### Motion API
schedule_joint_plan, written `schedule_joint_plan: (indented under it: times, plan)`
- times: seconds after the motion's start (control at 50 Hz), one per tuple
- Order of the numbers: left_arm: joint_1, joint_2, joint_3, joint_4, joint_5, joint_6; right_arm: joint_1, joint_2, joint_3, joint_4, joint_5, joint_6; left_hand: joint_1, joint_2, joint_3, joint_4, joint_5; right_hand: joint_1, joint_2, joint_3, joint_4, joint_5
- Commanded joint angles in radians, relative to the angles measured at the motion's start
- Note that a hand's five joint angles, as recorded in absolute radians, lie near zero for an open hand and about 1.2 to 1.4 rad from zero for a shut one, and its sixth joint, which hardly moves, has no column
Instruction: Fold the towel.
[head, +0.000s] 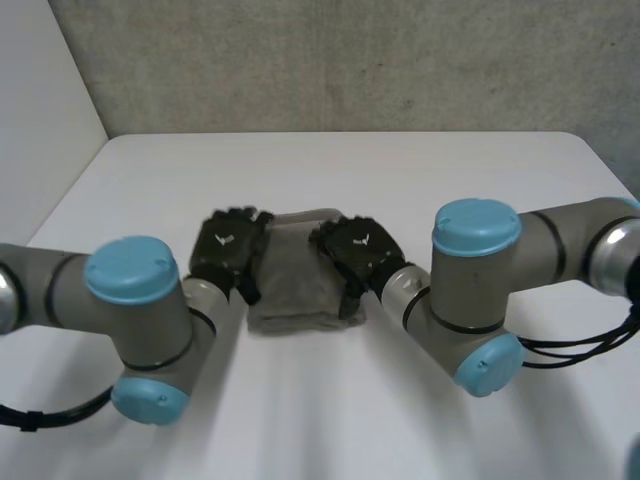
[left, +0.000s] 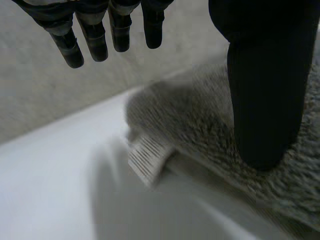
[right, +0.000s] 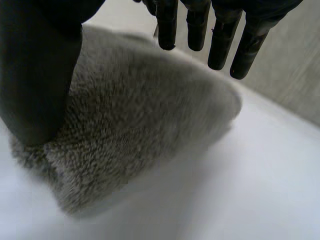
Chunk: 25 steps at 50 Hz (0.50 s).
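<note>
"Arms nearest, then?"

"Yes. My left arm and my right arm bend in from either side, both reaching toward the middle of the table."

"And your hands?"

"My left hand sits at the left edge of the towel. Its fingers are straight and slack, the thumb is down over the pile, and nothing is pinched. My right hand is at the towel's right edge and just as loose, with straight fingers over the cloth and the thumb low on it."

"Are the thumbs pressing?"

"I cannot tell."

"The towel itself?"

"Grey, fluffy, lying folded between my hands in the table's middle, with a ribbed hem at the corner near my left thumb. Beyond it the white table runs on to a grey wall."
</note>
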Motion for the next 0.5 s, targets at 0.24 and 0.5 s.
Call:
schedule_joint_plan:
  times: [0.24,0.5]
  plan:
    - [-0.003,0.227,0.036,-0.043,0.008,0.001,-0.089,-0.316,0.048,0.007,0.010,0.086,0.007,0.011,0.011,0.011,-0.020,-0.057,-0.082,-0.071,-0.087,-0.062]
    - [0.091,0.517,0.144,-0.207,0.005,-0.039,-0.316,-0.589,0.091,0.041,0.228,0.105,0.004,0.008,0.008,0.008,-0.023,-0.057,-0.082,-0.071,-0.087,-0.062]
